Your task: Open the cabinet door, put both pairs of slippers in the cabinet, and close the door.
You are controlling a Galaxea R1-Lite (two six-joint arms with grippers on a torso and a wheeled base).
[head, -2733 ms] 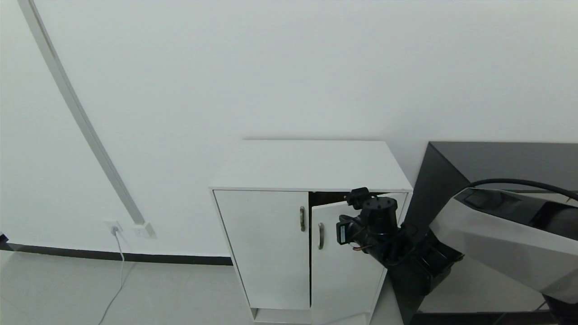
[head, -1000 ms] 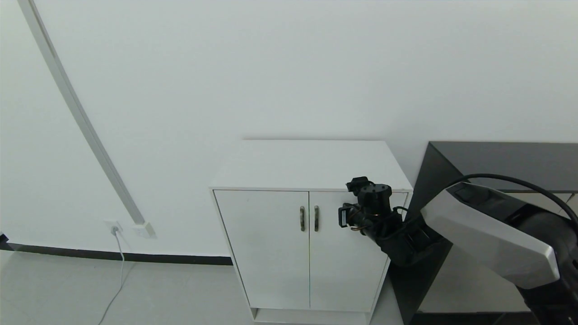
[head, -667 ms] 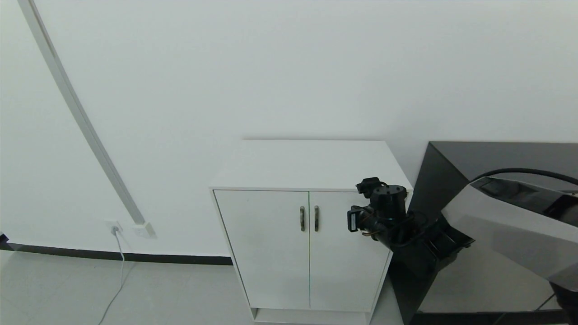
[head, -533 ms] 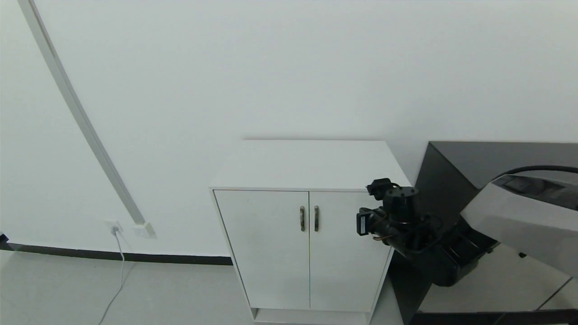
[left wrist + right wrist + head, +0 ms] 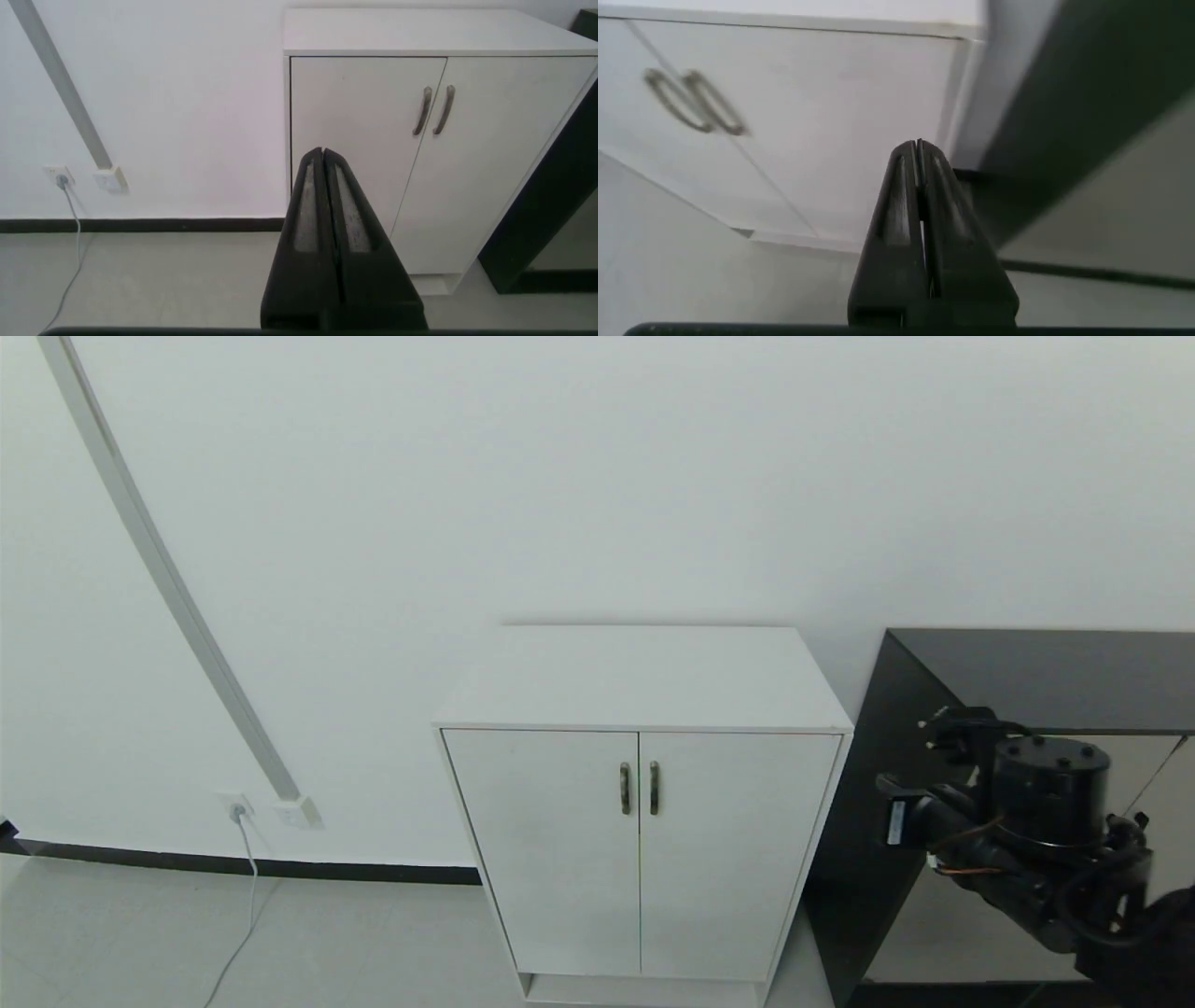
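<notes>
White two-door cabinet (image 5: 635,677) sat lower centre of the head view with doors shut, its upright metal handles (image 5: 639,788) left of the nearer right gripper (image 5: 918,147), fingers pressed together at lower right, left gripper (image 5: 323,154) likewise pressed together.

**Wall fittings and a dark unit at the edges**

I see a plain white wall (image 5: 597,476) across the upper frame. A grey trunking strip (image 5: 159,569) slants over it from 11 o'clock down to 8 o'clock, ending at a small box (image 5: 299,814). Just beside the box sits a wall socket (image 5: 233,803), its white cable (image 5: 246,840) trailing onto the pale floor (image 5: 373,943). A black skirting (image 5: 373,873) lines the wall's foot. At 4 o'clock stands a glossy black unit (image 5: 1027,677).
</notes>
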